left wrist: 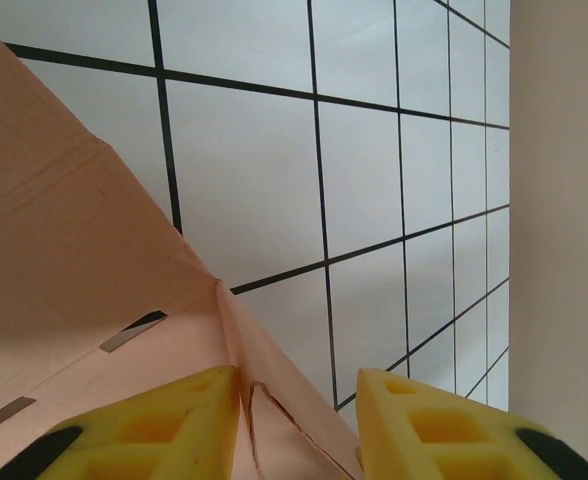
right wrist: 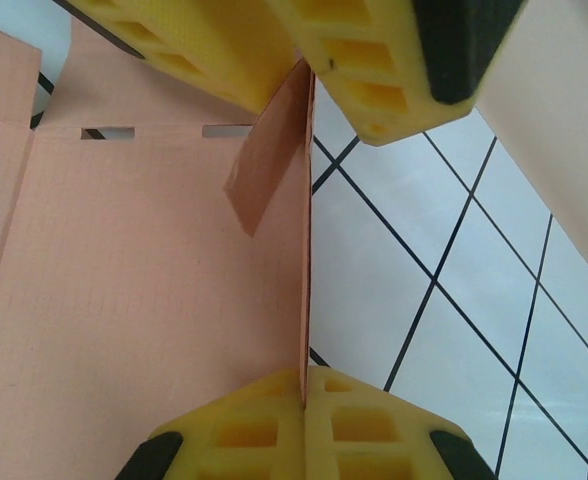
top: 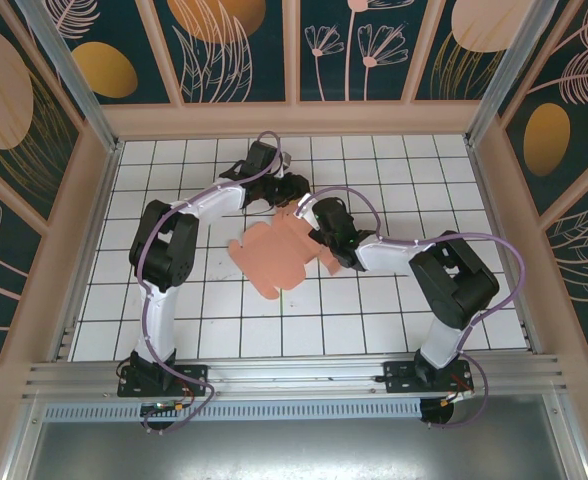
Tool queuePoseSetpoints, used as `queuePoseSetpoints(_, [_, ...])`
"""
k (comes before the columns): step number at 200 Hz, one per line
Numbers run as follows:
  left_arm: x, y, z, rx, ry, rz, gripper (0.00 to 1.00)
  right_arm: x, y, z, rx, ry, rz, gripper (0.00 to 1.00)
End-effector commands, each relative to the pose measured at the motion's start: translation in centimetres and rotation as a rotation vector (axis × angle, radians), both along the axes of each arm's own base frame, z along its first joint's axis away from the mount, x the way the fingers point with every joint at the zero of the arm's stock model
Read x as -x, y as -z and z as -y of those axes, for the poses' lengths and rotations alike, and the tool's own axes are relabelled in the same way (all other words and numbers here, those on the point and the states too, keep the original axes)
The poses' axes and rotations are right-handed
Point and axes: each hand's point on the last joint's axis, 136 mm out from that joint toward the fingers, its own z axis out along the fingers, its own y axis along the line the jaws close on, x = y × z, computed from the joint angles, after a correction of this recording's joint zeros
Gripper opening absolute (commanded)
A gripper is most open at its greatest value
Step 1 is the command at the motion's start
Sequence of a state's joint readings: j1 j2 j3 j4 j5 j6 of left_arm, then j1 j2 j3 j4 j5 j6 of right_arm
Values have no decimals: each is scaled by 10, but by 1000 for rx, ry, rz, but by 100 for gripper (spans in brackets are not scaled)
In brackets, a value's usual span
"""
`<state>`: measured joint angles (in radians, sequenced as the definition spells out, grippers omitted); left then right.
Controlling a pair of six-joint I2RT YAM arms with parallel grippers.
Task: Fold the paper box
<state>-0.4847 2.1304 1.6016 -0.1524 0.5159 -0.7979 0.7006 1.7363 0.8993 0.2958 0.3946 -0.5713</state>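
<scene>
The paper box [top: 269, 258] is a flat salmon-pink die-cut blank with rounded tabs and cut slots. It lies near the middle of the white gridded surface [top: 174, 300], and its far right flap is lifted upright along a crease. The right hand [right wrist: 304, 400] is clamped tight on the near end of that raised flap, pinching the card's edge between its yellow pads. The left hand [left wrist: 299, 430] stands partly open at the flap's far end. The flap rises between its fingers [left wrist: 174, 425], close against one, with a gap to the other.
</scene>
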Motion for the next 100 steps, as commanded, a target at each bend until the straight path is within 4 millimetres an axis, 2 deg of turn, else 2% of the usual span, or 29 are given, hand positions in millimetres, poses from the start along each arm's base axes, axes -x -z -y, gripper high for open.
queuePoseSetpoints(1, [0,-25,5,41,21,57,25,-5,-9,-13,-11,-28,20,0])
queuePoseSetpoints(10, [0,-26,6,44,24,58,18,-6,-10,-13,-10,-28,23,0])
queuePoseSetpoints(23, [1,-27,6,47,28,58,12,-6,-10,-14,-11,-30,23,0])
queuePoseSetpoints(62, [0,-29,6,46,24,66,10,-8,-11,-15,-9,-30,26,0])
queuePoseSetpoints(74, [0,-28,5,41,23,66,14,-8,-10,-15,-7,-30,25,0])
queuePoseSetpoints(89, [-1,-26,5,39,21,63,29,-8,-11,-15,-7,-29,25,0])
queuePoseSetpoints(100, [-1,-26,5,42,22,64,30,-8,-11,-15,-7,-29,24,0])
